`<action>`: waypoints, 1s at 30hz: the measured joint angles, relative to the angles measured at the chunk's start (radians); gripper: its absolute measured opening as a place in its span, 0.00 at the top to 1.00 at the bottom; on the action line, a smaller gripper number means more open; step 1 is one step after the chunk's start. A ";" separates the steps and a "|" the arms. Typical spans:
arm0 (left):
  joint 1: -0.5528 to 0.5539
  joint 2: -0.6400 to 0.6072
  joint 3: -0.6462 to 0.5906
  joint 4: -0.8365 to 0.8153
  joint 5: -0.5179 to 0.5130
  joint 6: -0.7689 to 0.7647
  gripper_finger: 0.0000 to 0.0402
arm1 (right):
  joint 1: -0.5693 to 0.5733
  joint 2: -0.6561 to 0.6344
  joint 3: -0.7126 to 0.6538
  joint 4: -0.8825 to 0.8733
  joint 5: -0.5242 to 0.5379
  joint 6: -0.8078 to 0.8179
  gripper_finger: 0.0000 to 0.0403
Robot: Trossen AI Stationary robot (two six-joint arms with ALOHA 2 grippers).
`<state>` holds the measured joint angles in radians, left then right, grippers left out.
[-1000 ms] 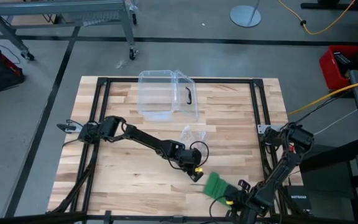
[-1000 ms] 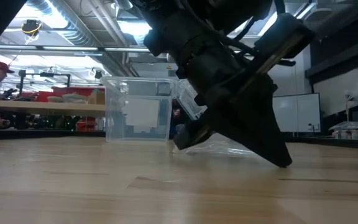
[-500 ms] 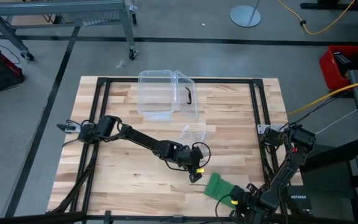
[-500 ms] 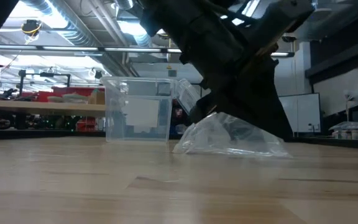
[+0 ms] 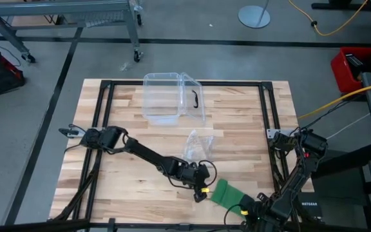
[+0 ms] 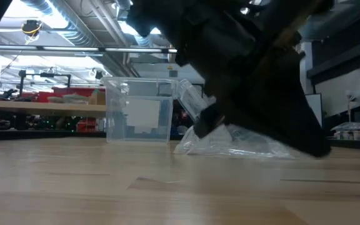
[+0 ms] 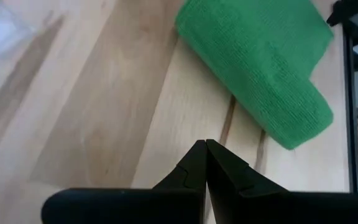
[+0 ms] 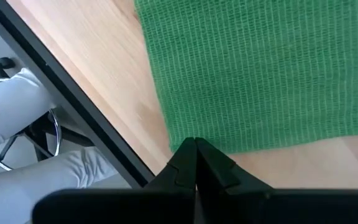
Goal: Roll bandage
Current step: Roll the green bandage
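Observation:
The green bandage [image 5: 227, 193] lies on the table near its front edge, right of the middle. In the left wrist view the bandage [image 7: 260, 68] shows as a thick, flattened band with a rounded end. My left gripper [image 5: 201, 191] is shut just left of it, slanting down, with a strip of bare wood between its tips [image 7: 205, 146] and the cloth. My right gripper [image 5: 242, 210] is shut at the bandage's near side, pointing steeply down. Its tips [image 8: 194, 143] stand right at the edge of the cloth [image 8: 253, 74]. My left gripper touches nothing. My right gripper has its shut tips at the bandage's near edge [image 8: 211, 148], coming from above; I cannot tell whether they touch the cloth or stand just over it. The bandage lies flat on the table except for its left end, which is folded or rolled over.
A clear plastic box [image 5: 172, 96] with a black handle stands at the far middle of the table. A crinkly clear wrapper [image 5: 198, 138] lies between it and the grippers. Black frame rails [image 5: 268, 122] run along the table's sides. Bare wood lies to the left.
My left gripper has swung toward the table's near edge and the bandage, rolling its wrist as it went; it stays shut. In the low view its arm has slid to the right and uncovered the wrapper. The bandage has stayed about where it was.

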<state>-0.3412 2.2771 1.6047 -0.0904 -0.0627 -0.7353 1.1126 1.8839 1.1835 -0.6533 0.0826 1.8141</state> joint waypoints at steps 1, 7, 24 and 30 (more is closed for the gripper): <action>0.000 0.002 0.000 0.009 0.000 -0.011 1.00 | 0.000 0.000 0.000 0.000 0.001 0.000 0.99; 0.001 0.019 0.001 0.132 -0.003 -0.027 1.00 | -0.007 0.000 0.000 0.001 0.002 0.000 0.99; 0.014 0.012 0.001 0.125 -0.003 0.012 1.00 | -0.071 -0.001 0.129 -0.248 0.159 -0.042 0.99; 0.015 -0.003 0.001 0.102 -0.002 0.045 1.00 | -0.102 -0.002 0.183 -0.412 0.195 -0.031 0.99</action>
<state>-0.3263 2.2738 1.6057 0.0116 -0.0642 -0.6903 1.0109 1.8816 1.3660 -1.0648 0.2777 1.7834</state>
